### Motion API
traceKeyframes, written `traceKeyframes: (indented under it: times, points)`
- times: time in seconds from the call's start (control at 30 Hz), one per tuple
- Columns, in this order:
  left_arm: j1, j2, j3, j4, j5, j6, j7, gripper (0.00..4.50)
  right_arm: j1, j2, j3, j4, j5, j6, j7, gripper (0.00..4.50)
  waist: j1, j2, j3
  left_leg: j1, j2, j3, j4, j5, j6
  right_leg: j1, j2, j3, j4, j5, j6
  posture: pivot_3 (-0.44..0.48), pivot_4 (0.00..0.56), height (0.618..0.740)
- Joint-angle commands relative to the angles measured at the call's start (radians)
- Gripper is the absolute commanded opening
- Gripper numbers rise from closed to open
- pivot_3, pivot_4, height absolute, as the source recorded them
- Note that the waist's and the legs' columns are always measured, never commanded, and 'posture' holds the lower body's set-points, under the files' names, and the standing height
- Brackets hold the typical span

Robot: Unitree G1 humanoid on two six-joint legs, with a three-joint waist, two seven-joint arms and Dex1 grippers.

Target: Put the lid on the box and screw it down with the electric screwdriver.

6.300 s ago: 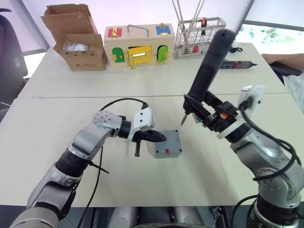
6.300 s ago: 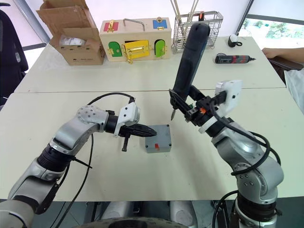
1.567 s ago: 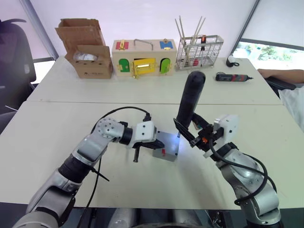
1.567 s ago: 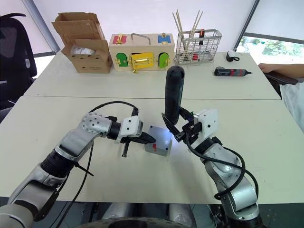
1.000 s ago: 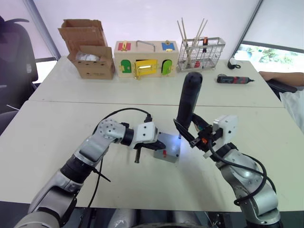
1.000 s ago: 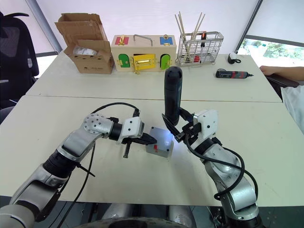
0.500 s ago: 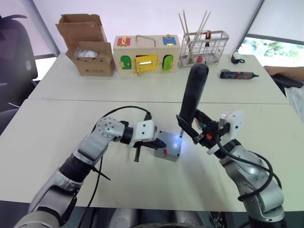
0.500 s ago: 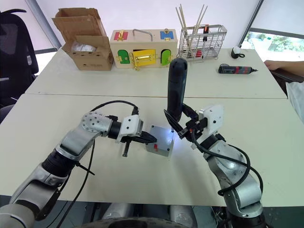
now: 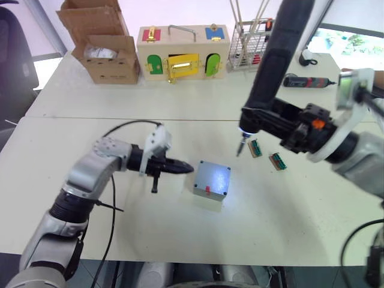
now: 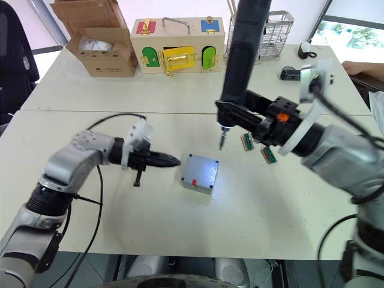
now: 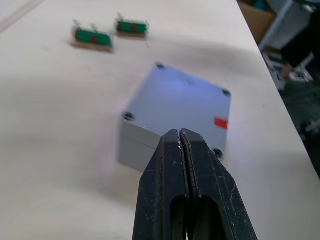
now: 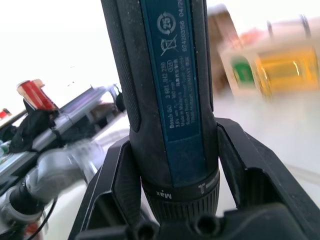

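The grey box (image 9: 208, 191) sits flat on the table with a red mark on its near side. The lid (image 9: 213, 176) lies on top of it, with screw holes at the corners. My left gripper (image 9: 189, 168) is shut with nothing in it, pointing at the box's left side a short gap away; the left wrist view has its tips (image 11: 179, 136) in front of the lid (image 11: 182, 100). My right gripper (image 9: 287, 127) is shut on the electric screwdriver (image 9: 273, 60), held upright and tilted. Its bit (image 9: 239, 149) hangs above the table just right of and behind the box.
Two small green connector pieces (image 9: 255, 148) (image 9: 277, 161) lie right of the box. At the back stand a cardboard box (image 9: 102, 48), a wooden box with coloured doors (image 9: 182, 54) and a wire basket (image 9: 252, 45). A black-and-red screwdriver (image 9: 306, 81) lies back right.
The right arm has lifted the screwdriver's bit off the lid and carried it up and to the right. The left gripper has drawn back from the box. The camera has also shifted.
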State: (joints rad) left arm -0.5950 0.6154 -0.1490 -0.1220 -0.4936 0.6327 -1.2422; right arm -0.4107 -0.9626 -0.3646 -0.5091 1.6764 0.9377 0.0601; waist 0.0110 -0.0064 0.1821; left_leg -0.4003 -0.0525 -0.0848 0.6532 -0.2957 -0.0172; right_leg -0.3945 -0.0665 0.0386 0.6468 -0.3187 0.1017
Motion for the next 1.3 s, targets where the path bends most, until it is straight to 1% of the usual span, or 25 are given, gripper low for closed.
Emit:
traceKeyframes:
  times: [0.03,0.07,0.1,0.2,0.23,0.27,0.3,0.33,0.37,0.4,0.43,0.57,0.67,0.73,0.83,1.03,1.1,1.13,1.17,1.3]
  points:
    - [-0.043,-0.026,0.057,-0.034,-0.074,0.035,0.023,0.0,-0.046,-0.135,-0.046,0.117,0.087,0.052,-0.008,1.88,0.001,0.001,0.001,-0.004,0.0,0.0,0.002,0.0,0.0,-0.003,0.0,0.0,0.0,0.0,0.0,0.0,0.15,0.74]
    - [-0.048,-0.034,0.058,-0.045,-0.086,0.043,0.03,0.0,-0.037,-0.196,-0.045,0.16,0.08,0.098,0.01,1.88,0.001,0.002,0.001,-0.008,0.0,0.0,0.007,0.001,-0.001,-0.005,0.0,-0.001,0.002,0.0,0.0,0.0,0.15,0.74]
    - [-0.051,-0.038,0.056,-0.061,-0.096,0.049,0.031,0.0,-0.012,-0.264,-0.056,0.209,0.069,0.166,0.059,1.88,0.001,0.002,0.001,-0.01,0.0,0.0,0.009,0.002,-0.003,-0.007,0.0,-0.002,0.002,0.0,0.001,0.0,0.15,0.74]
    - [-0.047,-0.045,0.039,-0.107,-0.118,0.057,0.024,0.0,0.07,-0.414,-0.093,0.362,0.029,0.336,0.199,1.88,0.003,0.0,0.002,-0.012,0.0,0.001,0.009,0.001,-0.001,-0.007,0.0,-0.003,0.0,0.0,0.001,0.0,0.15,0.74]
    - [-0.043,-0.045,0.024,-0.123,-0.118,0.052,0.016,0.0,0.108,-0.472,-0.074,0.409,-0.055,0.379,0.25,1.88,0.002,0.001,0.003,-0.013,0.0,0.001,0.01,0.001,-0.001,-0.007,0.0,-0.003,0.0,0.0,0.001,0.0,0.15,0.74]
    - [-0.035,-0.045,0.002,-0.14,-0.108,0.039,0.005,0.0,0.196,-0.577,-0.003,0.438,-0.212,0.391,0.343,1.88,0.003,0.002,0.003,-0.013,0.0,0.001,0.01,0.001,-0.001,-0.007,0.0,-0.003,0.0,0.0,0.001,0.0,0.15,0.74]
    - [-0.025,-0.044,-0.022,-0.152,-0.09,0.019,-0.002,0.0,0.292,-0.667,0.075,0.465,-0.381,0.342,0.436,1.88,0.005,0.005,0.003,-0.013,0.0,0.002,0.01,0.001,-0.001,-0.007,-0.001,-0.003,0.0,0.0,0.001,0.0,0.15,0.74]
    - [-0.017,-0.045,-0.042,-0.16,-0.071,-0.001,-0.002,0.0,0.347,-0.719,0.13,0.514,-0.486,0.304,0.509,1.88,0.007,0.006,0.003,-0.014,-0.001,0.002,0.012,0.0,0.0,-0.008,-0.001,-0.003,0.0,0.0,0.001,0.0,0.15,0.74]
    - [-0.009,-0.047,-0.058,-0.166,-0.053,-0.015,0.007,0.0,0.371,-0.737,0.161,0.567,-0.54,0.271,0.574,1.88,0.006,0.004,0.003,-0.013,-0.001,0.002,0.012,0.0,0.0,-0.007,-0.001,-0.003,0.0,0.0,0.001,0.0,0.15,0.74]
    - [-0.001,-0.048,-0.072,-0.171,-0.037,-0.028,0.016,0.0,0.367,-0.735,0.18,0.611,-0.571,0.247,0.623,1.88,0.002,0.004,0.004,-0.013,-0.001,0.001,0.013,0.0,0.0,-0.007,0.0,-0.004,0.001,0.0,0.001,0.0,0.15,0.74]
    - [0.01,-0.045,-0.087,-0.175,-0.014,-0.047,0.024,0.0,0.331,-0.713,0.206,0.65,-0.592,0.25,0.644,1.88,-0.001,0.007,0.004,-0.013,-0.001,0.002,0.014,0.0,0.0,-0.007,0.0,-0.003,0.001,0.001,0.002,0.0,0.15,0.74]
    - [0.054,-0.039,-0.116,-0.22,0.019,-0.069,0.048,0.0,0.139,-0.62,0.315,0.734,-0.678,0.35,0.706,1.88,-0.038,0.012,0.005,-0.007,0.0,0.01,0.013,-0.001,0.004,-0.009,0.003,0.006,0.008,0.002,0.004,0.0,0.15,0.74]
    - [0.074,-0.045,-0.12,-0.242,0.02,-0.063,0.074,0.0,0.005,-0.552,0.389,0.782,-0.762,0.413,0.723,1.88,-0.037,0.014,0.005,-0.006,0.002,0.009,0.012,0.0,0.003,-0.01,0.004,0.007,0.013,0.002,0.004,0.0,0.15,0.74]
    - [0.087,-0.051,-0.118,-0.248,0.02,-0.059,0.095,0.0,-0.059,-0.501,0.43,0.804,-0.818,0.437,0.725,1.88,-0.028,0.014,0.004,-0.006,0.002,0.009,0.012,0.0,0.002,-0.011,0.005,0.007,0.014,0.002,0.004,0.0,0.15,0.74]
    - [0.098,-0.059,-0.12,-0.257,0.02,-0.051,0.122,0.0,-0.111,-0.443,0.463,0.827,-0.879,0.464,0.732,1.88,-0.018,0.014,0.004,-0.008,0.002,0.009,0.013,0.0,0.002,-0.013,0.004,0.007,0.014,0.002,0.004,0.0,0.15,0.74]
    - [0.111,-0.05,-0.12,-0.267,0.019,-0.041,0.153,0.0,-0.162,-0.325,0.465,0.861,-0.99,0.485,0.684,1.88,0.0,0.013,0.004,-0.009,0.0,0.009,0.014,0.003,-0.003,-0.014,0.003,0.008,0.015,0.002,0.004,0.0,0.15,0.74]
    - [0.115,-0.038,-0.122,-0.268,0.022,-0.04,0.151,0.0,-0.156,-0.314,0.462,0.855,-1.023,0.464,0.684,2.88,0.0,0.01,0.002,-0.009,0.0,0.009,0.014,0.003,-0.003,-0.013,0.003,0.008,0.015,0.002,0.004,0.0,0.15,0.74]
    - [0.117,-0.032,-0.123,-0.265,0.024,-0.041,0.149,0.0,-0.142,-0.319,0.466,0.839,-1.033,0.445,0.702,3.05,0.0,0.009,0.002,-0.008,0.0,0.009,0.015,0.003,-0.003,-0.013,0.003,0.008,0.015,0.002,0.004,0.0,0.15,0.74]
    - [0.119,-0.027,-0.122,-0.263,0.025,-0.042,0.147,0.0,-0.13,-0.324,0.468,0.824,-1.045,0.428,0.712,3.41,0.0,0.009,0.002,-0.008,0.0,0.009,0.015,0.003,-0.003,-0.012,0.003,0.008,0.015,0.002,0.004,0.0,0.15,0.74]
    - [0.121,-0.013,-0.108,-0.234,0.021,-0.047,0.142,0.0,-0.102,-0.331,0.448,0.763,-1.072,0.384,0.745,4.39,0.0,0.008,0.001,-0.008,0.0,0.009,0.016,0.002,-0.001,-0.011,0.003,0.007,0.015,0.002,0.004,0.0,0.15,0.74]
